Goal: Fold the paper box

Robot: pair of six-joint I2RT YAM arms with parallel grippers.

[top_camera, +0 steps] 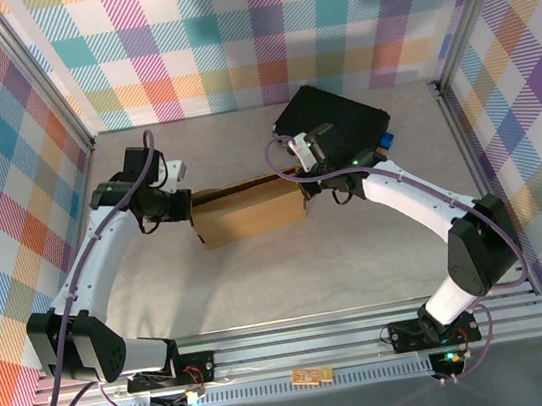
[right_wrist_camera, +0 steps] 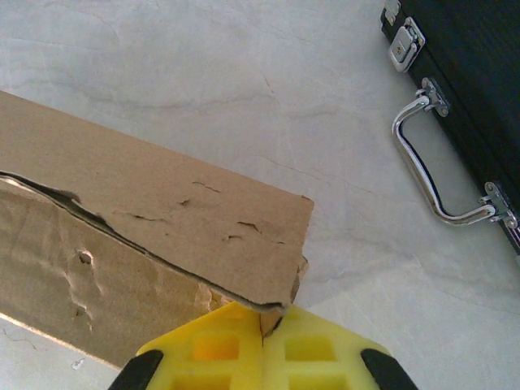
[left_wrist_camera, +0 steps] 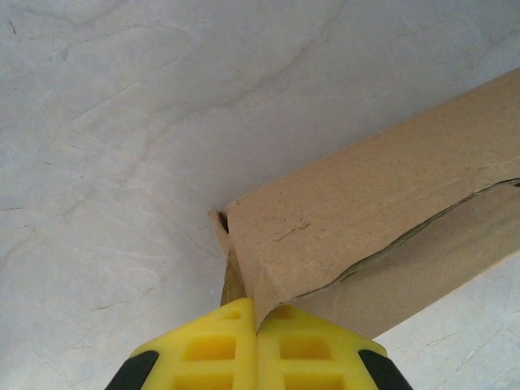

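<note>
Left fingers point(left_wrist_camera: 213, 348): pinched shut on left end of paper box point(left_wrist_camera: 366, 219)
Right fingers point(right_wrist_camera: 213, 348): clamped on its right end
Long axis: left–right — gripped at both ends

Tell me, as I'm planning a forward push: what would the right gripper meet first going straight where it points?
The paper box: the right gripper, jaws shut on its corner, would probably just shove the cardboard ahead.
</note>
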